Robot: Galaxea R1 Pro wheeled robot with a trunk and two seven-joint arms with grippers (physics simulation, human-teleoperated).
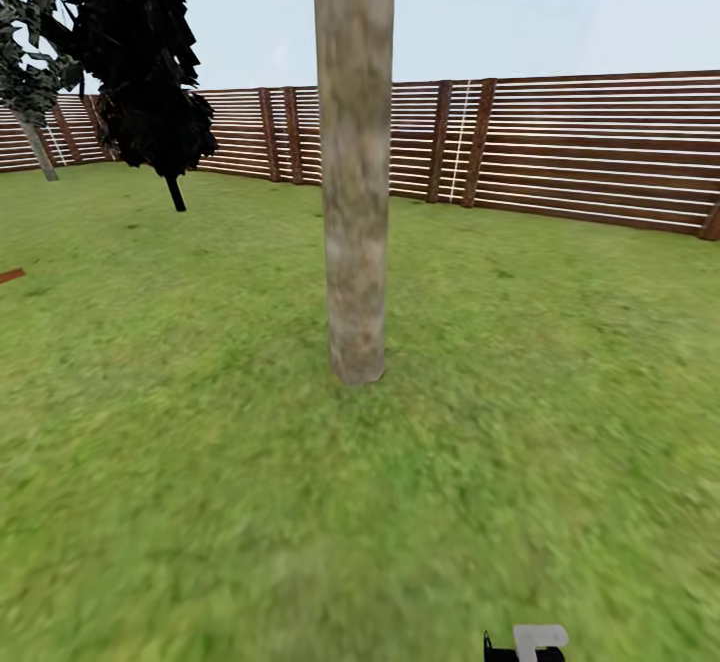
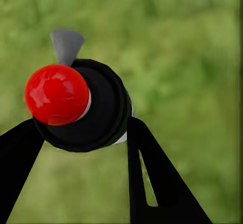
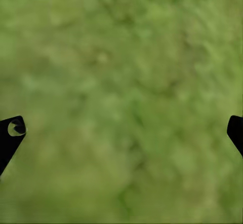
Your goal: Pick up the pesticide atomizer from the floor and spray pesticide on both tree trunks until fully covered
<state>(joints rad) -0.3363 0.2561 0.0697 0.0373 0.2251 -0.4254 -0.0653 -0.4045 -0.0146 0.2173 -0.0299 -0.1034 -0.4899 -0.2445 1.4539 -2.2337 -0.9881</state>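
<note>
Tree trunk [image 1: 355, 162] blotchy grey-brown — lawn [image 1: 200, 422] green, fence [image 1: 600, 147] brown-slatted, atomizer [image 2: 81, 105] black, red-topped.

I take the black-leaved little tree [image 1: 150, 52] with its thin dark stem as my landmark. Pale blue hazy sky [image 1: 520, 2] stretches to its right and above it. Lower and to its left, at the edge of my head view, a short reddish-brown strip [image 1: 10, 275] lies flat. Well to its right stands a thin white upright line [image 1: 460, 142].
</note>
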